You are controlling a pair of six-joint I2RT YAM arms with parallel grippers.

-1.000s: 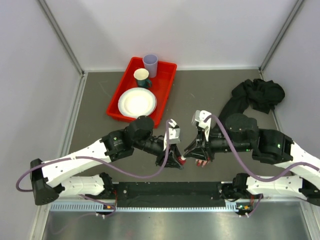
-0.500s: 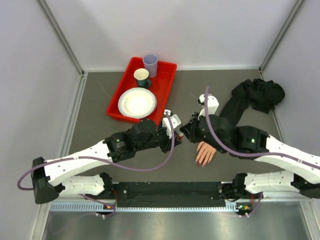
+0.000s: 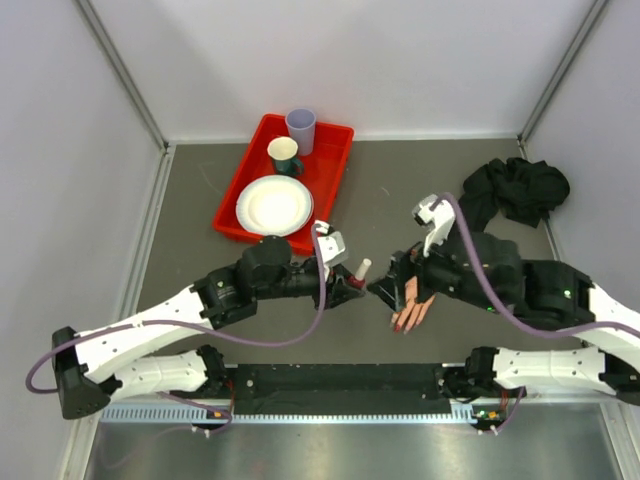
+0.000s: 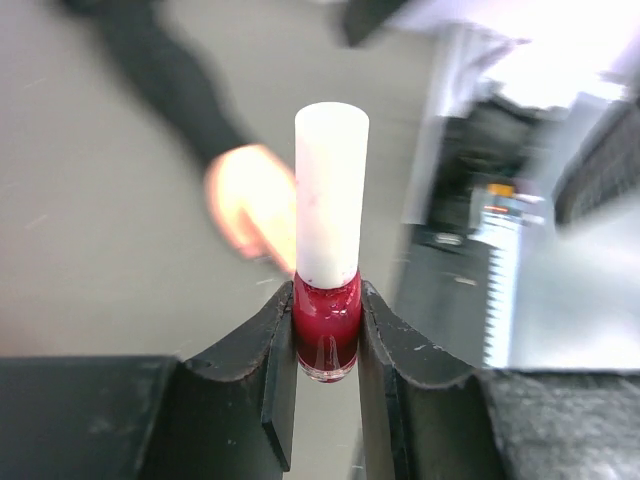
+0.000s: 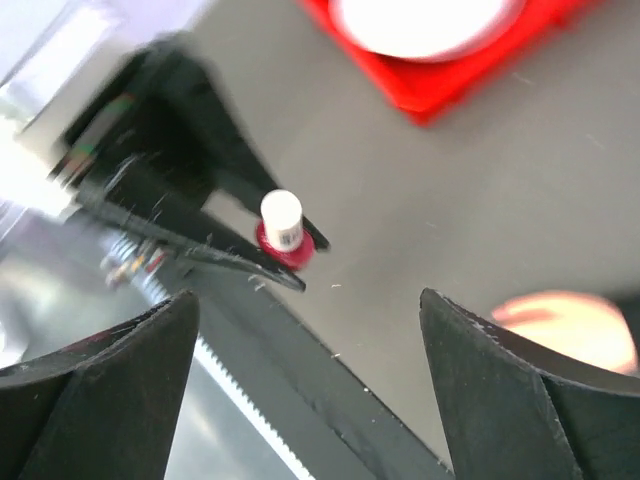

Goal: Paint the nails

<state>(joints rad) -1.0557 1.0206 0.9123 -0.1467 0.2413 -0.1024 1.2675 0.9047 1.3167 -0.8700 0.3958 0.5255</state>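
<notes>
My left gripper (image 4: 327,352) is shut on a small red polish bottle (image 4: 327,325) with a white cap (image 4: 331,195). In the top view the bottle (image 3: 357,273) is held just left of the skin-coloured mannequin hand (image 3: 413,298). The hand lies palm down, and its red nails (image 3: 399,323) point toward the near edge. My right gripper (image 5: 308,300) is open and holds nothing. It hovers between the bottle (image 5: 283,237) and the blurred mannequin hand (image 5: 560,325). From above, the right gripper (image 3: 385,290) partly covers the hand.
A red tray (image 3: 335,165) at the back holds a white plate (image 3: 274,204), a green cup (image 3: 284,155) and a lavender cup (image 3: 301,128). The hand's black sleeve (image 3: 515,190) is bunched at the right. A black rail (image 3: 340,378) runs along the near edge.
The right gripper was shut close to the bottle and has now opened and drawn slightly away. The left gripper has carried the bottle away from the near edge, still shut on it.
</notes>
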